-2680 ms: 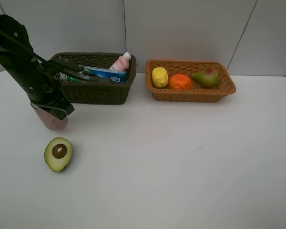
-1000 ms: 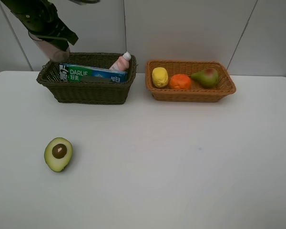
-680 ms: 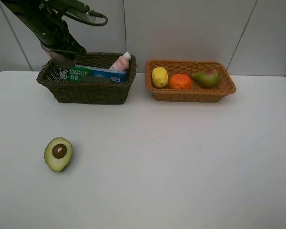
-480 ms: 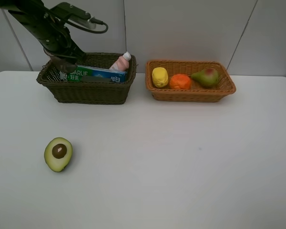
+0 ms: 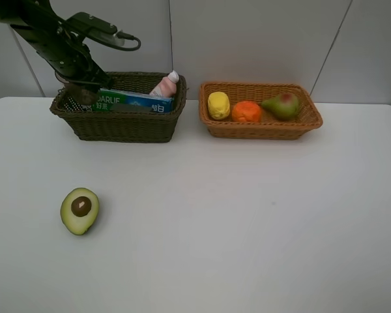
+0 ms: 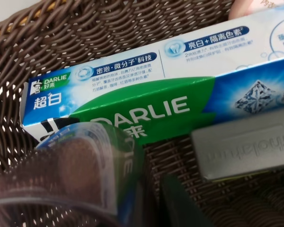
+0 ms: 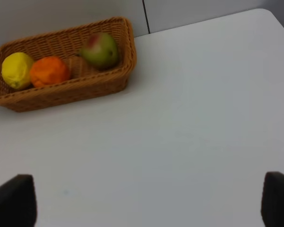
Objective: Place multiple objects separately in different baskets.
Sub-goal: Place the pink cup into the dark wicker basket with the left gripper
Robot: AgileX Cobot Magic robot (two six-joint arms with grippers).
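My left gripper (image 5: 80, 91) reaches down into the left end of the dark olive-brown basket (image 5: 120, 125), shut on the translucent mauve cup (image 5: 82, 96). In the left wrist view the cup (image 6: 61, 182) hangs just over the blue-green toothpaste box (image 6: 132, 97), beside a grey finger pad (image 6: 241, 149). The toothpaste box (image 5: 133, 101) and the pink white-capped bottle (image 5: 166, 85) lie in that basket. The light orange-tan basket (image 5: 260, 129) holds the lemon (image 5: 218, 105), orange (image 5: 246, 111) and pear (image 5: 281, 105). The halved avocado (image 5: 80, 210) lies on the table. My right gripper (image 7: 144, 203) stands open over bare table.
The white table (image 5: 247, 215) stretches in front of both baskets, which stand side by side against the grey back wall. The avocado lies alone at the front left. In the right wrist view the light basket (image 7: 61, 92) is far from the open fingers.
The left arm lifted the cup off the table, carried it high over the dark basket's left end, then lowered it into the basket. Nothing else has moved.
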